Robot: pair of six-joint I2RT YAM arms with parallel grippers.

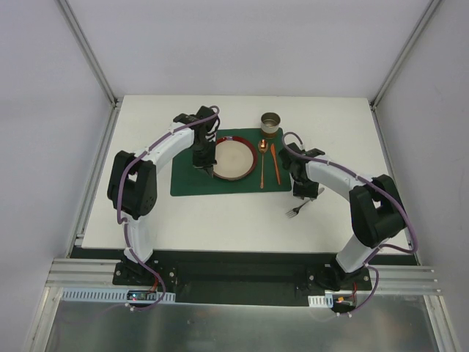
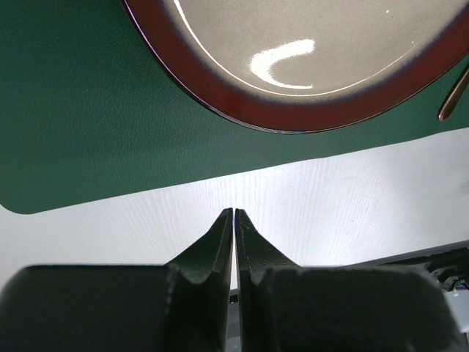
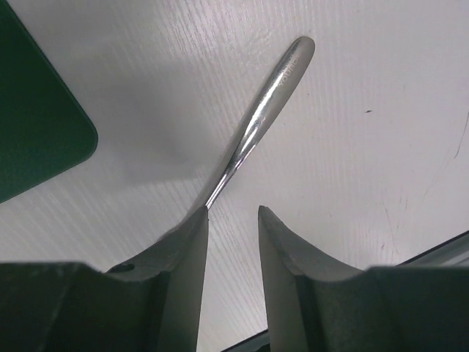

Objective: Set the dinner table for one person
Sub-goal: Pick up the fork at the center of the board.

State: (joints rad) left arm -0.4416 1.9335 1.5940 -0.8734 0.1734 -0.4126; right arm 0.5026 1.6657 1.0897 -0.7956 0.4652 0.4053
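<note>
The white dinner table [image 1: 220,220] carries a dark green placemat [image 1: 187,183]. On the mat sits a cream plate [image 1: 233,158] with a red rim. A copper spoon [image 1: 262,165] and an orange knife [image 1: 275,163] lie to its right. A silver fork [image 1: 295,211] lies on the bare table just off the mat's right front corner. My right gripper [image 1: 303,192] hangs over it, open, with nothing between the fingers. The fork handle [image 3: 267,110] runs out from behind the left fingertip. My left gripper [image 2: 234,211] is shut and empty, by the plate's left edge [image 2: 220,99].
A round metal cup [image 1: 270,122] stands at the mat's back right corner. Aluminium frame posts [image 1: 88,51] rise at the table's back corners. The mat's rounded corner [image 3: 37,125] shows to the left in the right wrist view.
</note>
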